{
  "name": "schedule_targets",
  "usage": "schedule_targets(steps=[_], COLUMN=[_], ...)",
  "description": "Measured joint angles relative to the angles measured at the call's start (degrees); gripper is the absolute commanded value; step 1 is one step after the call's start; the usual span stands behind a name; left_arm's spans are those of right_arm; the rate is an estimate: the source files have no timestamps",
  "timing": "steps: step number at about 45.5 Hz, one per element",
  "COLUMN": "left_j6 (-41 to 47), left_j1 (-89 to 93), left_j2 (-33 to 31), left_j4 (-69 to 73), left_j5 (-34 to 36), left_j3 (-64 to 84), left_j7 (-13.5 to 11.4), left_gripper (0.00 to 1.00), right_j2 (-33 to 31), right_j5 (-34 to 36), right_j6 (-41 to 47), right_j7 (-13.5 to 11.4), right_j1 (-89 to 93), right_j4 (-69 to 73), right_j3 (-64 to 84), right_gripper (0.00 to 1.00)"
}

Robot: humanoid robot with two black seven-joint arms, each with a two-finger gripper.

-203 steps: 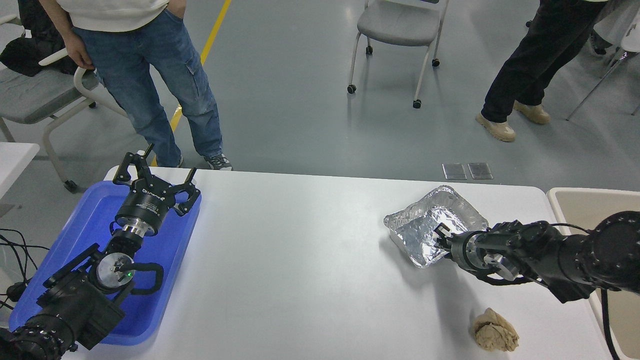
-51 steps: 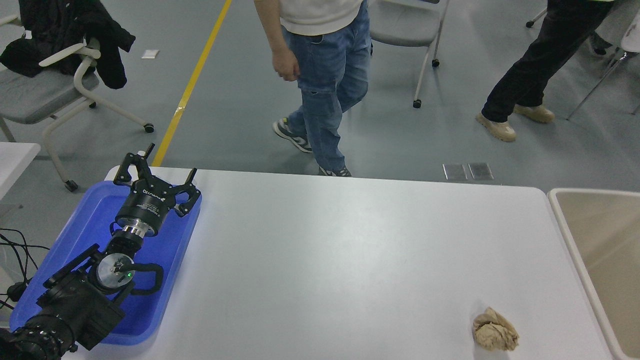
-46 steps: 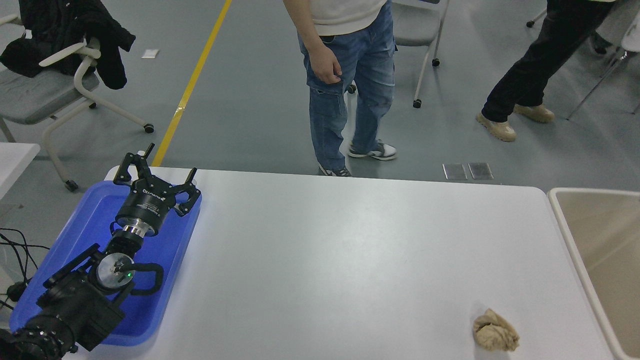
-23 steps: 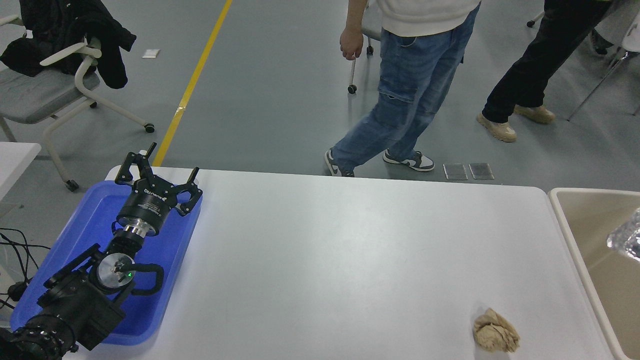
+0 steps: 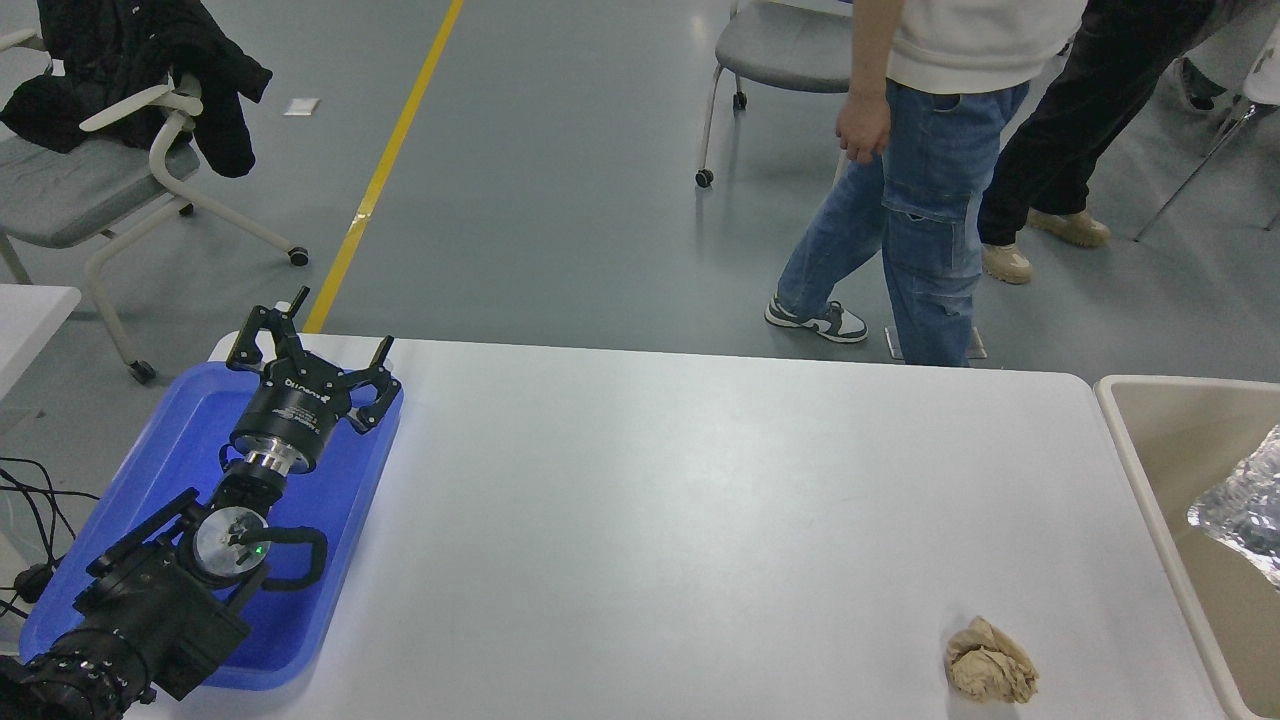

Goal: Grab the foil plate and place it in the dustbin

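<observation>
The foil plate [image 5: 1245,508], crinkled and silver, shows at the picture's right edge inside the outline of the beige dustbin [image 5: 1150,430], cut off by the frame. I cannot tell whether it rests in the bin or is held above it. The right arm and its gripper are out of view. My left gripper [image 5: 305,345] is parked over the blue tray at the lower left, fingers spread open and holding nothing.
A blue tray [image 5: 170,440] lies under the left arm. A crumpled tan paper ball [image 5: 990,660] sits near the table's front right. A person in jeans [image 5: 920,220] walks past the far edge; another person's legs and chairs stand behind.
The foil plate left the table with the right arm, then reappeared at the right edge over the dustbin and now shows further in. The person in jeans walked from left to right.
</observation>
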State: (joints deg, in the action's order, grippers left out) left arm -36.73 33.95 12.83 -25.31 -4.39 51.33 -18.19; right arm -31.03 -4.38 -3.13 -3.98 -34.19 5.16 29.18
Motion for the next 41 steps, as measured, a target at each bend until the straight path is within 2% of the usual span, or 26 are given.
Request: schedule_targets(steps=[9, 14, 17, 19, 24, 33, 41], left_j6=[0.0, 0.0, 0.0, 0.0, 0.0, 0.0, 0.0], left_j1=[0.0, 0.0, 0.0, 0.0, 0.0, 0.0, 0.0], left_j2=[0.0, 0.0, 0.0, 0.0, 0.0, 0.0, 0.0], left_j4=[0.0, 0.0, 0.0, 0.0, 0.0, 0.0, 0.0], left_j5=[0.0, 0.0, 0.0, 0.0, 0.0, 0.0, 0.0], left_j3=[0.0, 0.0, 0.0, 0.0, 0.0, 0.0, 0.0], left_j7=[0.0, 0.0, 0.0, 0.0, 0.0, 0.0, 0.0], left_gripper=[1.00, 1.00, 1.00, 1.00, 1.00, 1.00, 1.00], right_j2=[0.2, 0.2, -0.1, -0.3, -0.6, -1.2, -3.4], right_j5=[0.0, 0.0, -0.3, -0.4, -0.6, -0.8, -1.5], right_j6=[-1.1, -1.3, -1.5, -1.5, -1.7, -1.8, -1.6], right_j7=[-0.5, -0.7, -0.7, -0.7, -0.8, -0.8, -0.8], right_j1=[0.4, 0.5, 0.5, 0.6, 0.6, 0.4, -1.1], right_j4=[-0.2, -0.3, -0.3, -0.3, -0.2, 0.5, 6.0], right_j3=[-0.6, -0.7, -0.8, -0.8, -0.8, -0.9, -0.3], right_gripper=[0.00, 0.26, 0.53, 0.64, 0.67, 0.81, 0.84])
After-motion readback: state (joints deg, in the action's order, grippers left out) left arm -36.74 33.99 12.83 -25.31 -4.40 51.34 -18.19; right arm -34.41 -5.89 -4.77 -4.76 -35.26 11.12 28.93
